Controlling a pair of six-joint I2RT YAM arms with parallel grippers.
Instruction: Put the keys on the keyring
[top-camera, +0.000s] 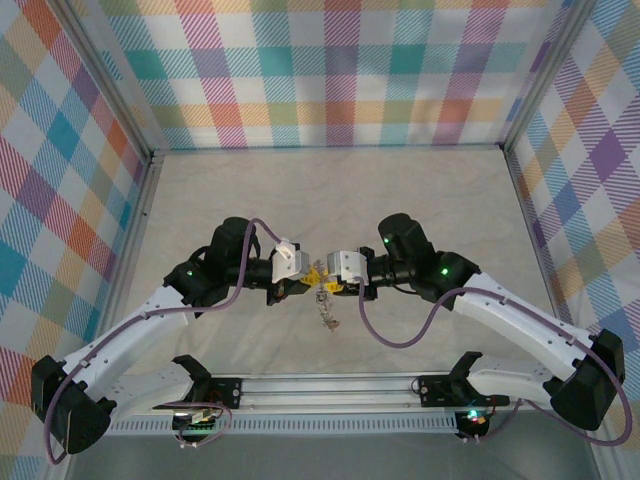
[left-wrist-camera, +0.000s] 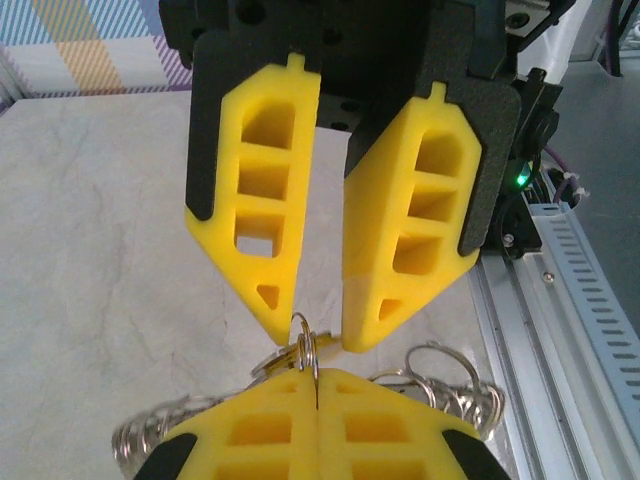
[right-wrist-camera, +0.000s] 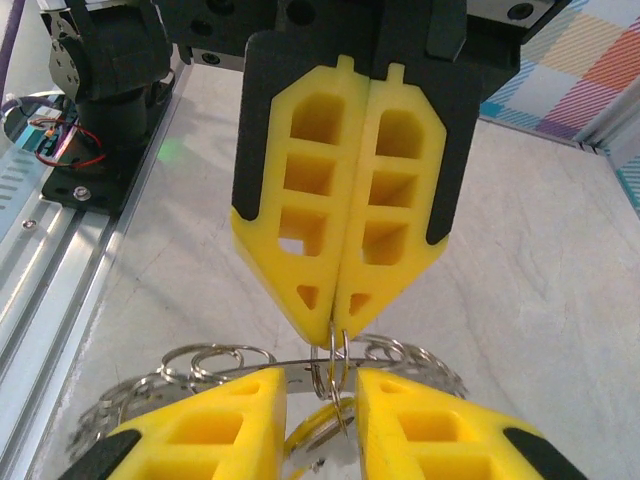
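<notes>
Keyring (top-camera: 325, 308) hangs above the surface (top-camera: 330, 200) between the 2 arms, probably held up to steady it for threading. The left tool (right-wrist-camera: 335, 322) is clamped on 1 small loop of it, and the right tool (left-wrist-camera: 320, 335) has its jaws apart either side of that loop. The surface is pale and marbled, with pastel plaid walls (top-camera: 330, 70) on 3 sides.

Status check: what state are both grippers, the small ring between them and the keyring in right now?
Left gripper: shut, pinching the small ring.
Right gripper: jaws slightly apart, either side of that ring, not gripping.
Small ring: upright, held by the left fingertips.
Keyring: dangling below the fingertips, seemingly off the table.
</notes>
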